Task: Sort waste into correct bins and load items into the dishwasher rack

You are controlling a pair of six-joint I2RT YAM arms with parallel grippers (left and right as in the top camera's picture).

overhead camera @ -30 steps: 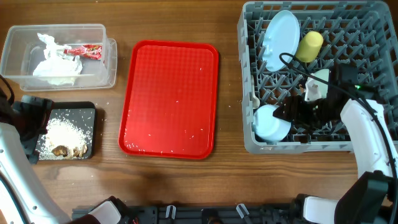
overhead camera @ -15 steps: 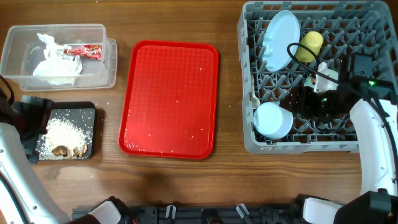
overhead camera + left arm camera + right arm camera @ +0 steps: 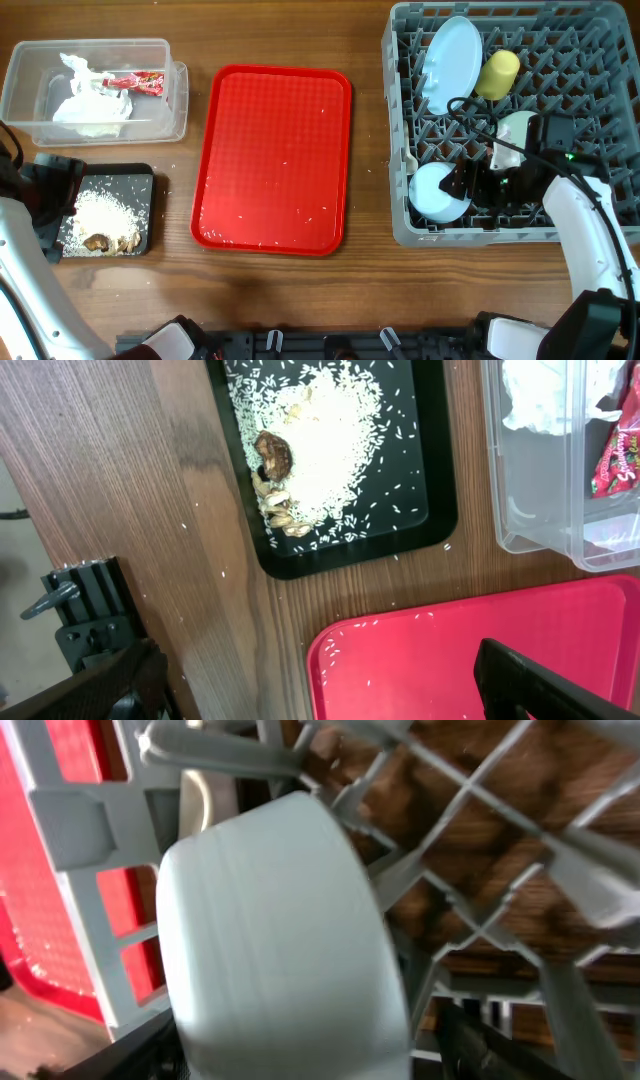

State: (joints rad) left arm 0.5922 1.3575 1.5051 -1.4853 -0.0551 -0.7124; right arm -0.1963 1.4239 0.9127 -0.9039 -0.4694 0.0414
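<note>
1. Wood-grain tabletop point(image 3: 280, 300) carries everything. Loose rice grains speckle it near my left gripper point(image 3: 310, 680), and a strip of grey floor shows beyond its edge.
2. My left gripper hangs with its fingers spread wide and nothing between them, just beside the shallow black tray point(image 3: 150, 215). I judge it idle, since the waste looks sorted.
3. That tray holds the white rice with brown lumps point(image 3: 300, 450). Beyond it, the clear tub point(image 3: 175, 110) holds the crumpled napkin point(image 3: 92, 105) and the red-and-white wrapper point(image 3: 135, 83). I read this as food kept apart from dry rubbish.
4. Between my two grippers lies the red serving tray point(image 3: 270, 160), with only stray grains on it.
5. My right gripper point(image 3: 465, 183) reaches into the near corner of the grey dishwasher rack point(image 3: 480, 238), a finger on either side of the pale blue bowl point(image 3: 280, 930). I cannot tell whether the fingers press on it or merely flank it.
6. Just behind that gripper sits the pale green small bowl point(image 3: 515, 128). Farther in, the yellow-green cup point(image 3: 497, 72) and the pale blue plate point(image 3: 450, 60) lean among the pegs, probably so that water drains off.
7. I cannot make out the fork or the spoon.
</note>
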